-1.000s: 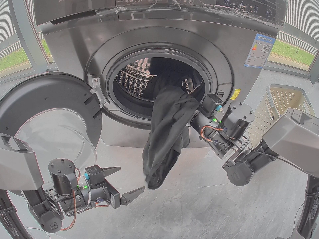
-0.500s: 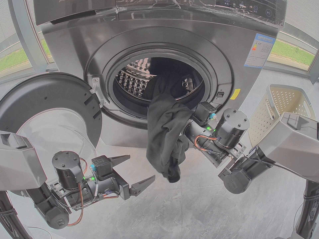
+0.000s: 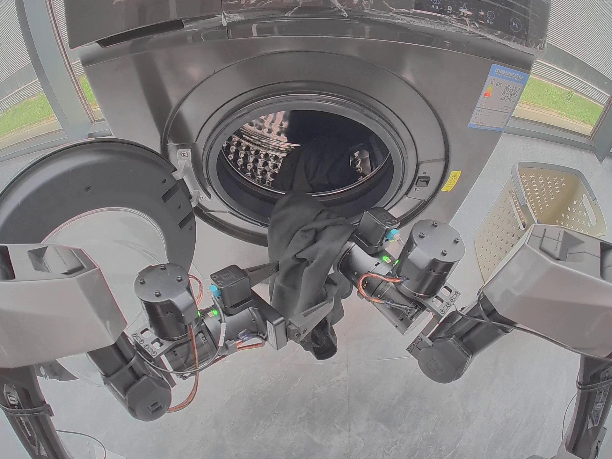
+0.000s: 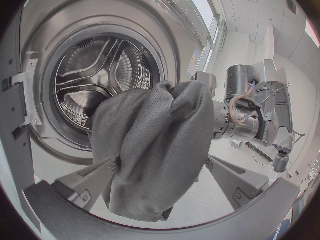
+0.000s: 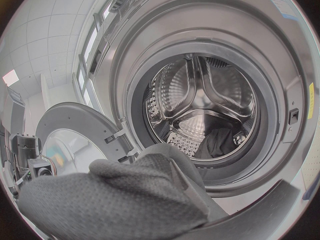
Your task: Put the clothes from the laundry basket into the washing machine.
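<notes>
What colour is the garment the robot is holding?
Plain dark grey garment, clearest in the left wrist view.

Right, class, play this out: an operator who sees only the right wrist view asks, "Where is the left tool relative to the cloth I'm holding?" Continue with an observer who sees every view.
Observer: The left tool is open, one finger on each side of the hanging dark garment.
Operator: And the cloth's lower end?
Observer: It hangs free just below that tool, seemingly clear of the floor.
Operator: What's on my right?
Observer: The laundry basket, standing beside the washing machine.
</notes>
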